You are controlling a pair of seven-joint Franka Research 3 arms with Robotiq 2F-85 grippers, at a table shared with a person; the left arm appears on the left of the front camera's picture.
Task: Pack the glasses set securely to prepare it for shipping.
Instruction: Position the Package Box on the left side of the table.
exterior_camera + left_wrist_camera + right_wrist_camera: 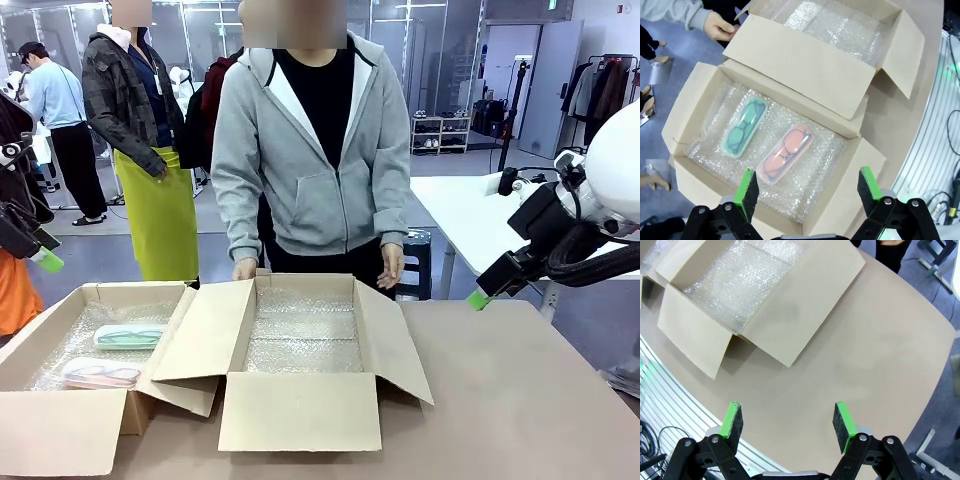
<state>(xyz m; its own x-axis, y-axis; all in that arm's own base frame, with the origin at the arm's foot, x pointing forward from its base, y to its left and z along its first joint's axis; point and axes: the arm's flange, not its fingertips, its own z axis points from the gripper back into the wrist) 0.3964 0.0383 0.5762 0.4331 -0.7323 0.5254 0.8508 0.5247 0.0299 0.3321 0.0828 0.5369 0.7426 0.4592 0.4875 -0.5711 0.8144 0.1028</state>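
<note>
Mint-green case (743,127) and pink case (786,153) lie side by side on bubble wrap (812,170) in the left cardboard box (690,95); both arms' jaws gape wide, empty.

A lab-like hall: white worktables (470,215), glass partitions (420,40), a clothes rack (605,85).

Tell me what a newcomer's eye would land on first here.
Two open cardboard boxes lined with bubble wrap stand side by side. The left box holds the mint-green case and the pink case, lying apart; the middle box holds only wrap. Behind it stands a person in a grey hoodie, one hand at its far flap.
</note>
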